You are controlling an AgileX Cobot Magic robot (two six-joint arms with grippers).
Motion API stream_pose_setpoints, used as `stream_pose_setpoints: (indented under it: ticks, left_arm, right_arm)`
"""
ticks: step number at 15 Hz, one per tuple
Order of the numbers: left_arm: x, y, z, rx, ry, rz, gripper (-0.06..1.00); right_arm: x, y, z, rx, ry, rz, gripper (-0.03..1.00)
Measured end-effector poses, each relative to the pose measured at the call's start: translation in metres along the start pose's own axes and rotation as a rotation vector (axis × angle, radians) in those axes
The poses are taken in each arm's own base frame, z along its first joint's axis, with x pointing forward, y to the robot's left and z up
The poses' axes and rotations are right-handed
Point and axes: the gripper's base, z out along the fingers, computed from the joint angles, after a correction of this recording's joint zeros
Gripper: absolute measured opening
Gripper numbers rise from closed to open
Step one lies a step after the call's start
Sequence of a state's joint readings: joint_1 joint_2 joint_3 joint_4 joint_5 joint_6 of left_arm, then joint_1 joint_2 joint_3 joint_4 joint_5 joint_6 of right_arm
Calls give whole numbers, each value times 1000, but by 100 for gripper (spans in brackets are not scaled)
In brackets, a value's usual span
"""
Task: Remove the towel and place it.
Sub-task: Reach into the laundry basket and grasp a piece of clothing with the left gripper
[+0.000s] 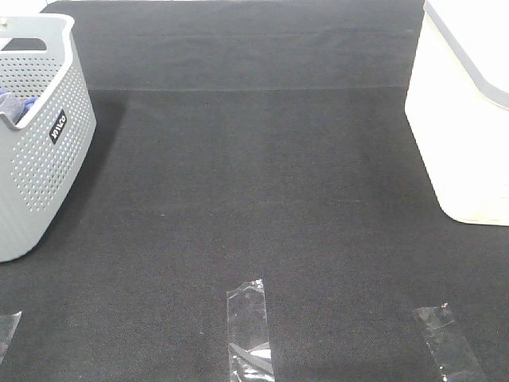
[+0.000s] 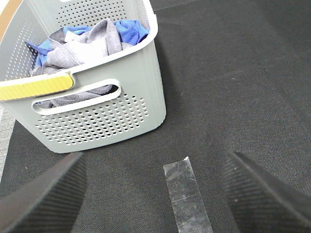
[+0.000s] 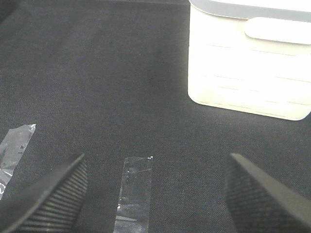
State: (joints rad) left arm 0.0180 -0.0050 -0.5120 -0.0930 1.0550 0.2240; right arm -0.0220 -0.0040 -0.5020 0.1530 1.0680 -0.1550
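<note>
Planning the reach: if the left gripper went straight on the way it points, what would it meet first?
Probably the grey perforated plastic basket near its right end, beyond the clear tape strip; depth is unclear.

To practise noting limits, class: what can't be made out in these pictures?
- Left wrist view: the towel is crumpled; the basket wall and blue cloth hide part of it.
- High view: the left edge cuts off the basket.
- High view: the right edge cuts the white bin; its inside is unseen, glare washes out detail.
</note>
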Motion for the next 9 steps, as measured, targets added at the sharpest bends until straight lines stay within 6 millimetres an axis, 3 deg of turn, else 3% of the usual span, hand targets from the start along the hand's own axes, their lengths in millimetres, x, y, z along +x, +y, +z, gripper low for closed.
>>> stream_pose_setpoints:
  ticks: [9]
  left_arm:
    - [0, 0, 0, 0, 0, 0, 74]
  right_arm:
    - [0, 0, 0, 0, 0, 0, 73]
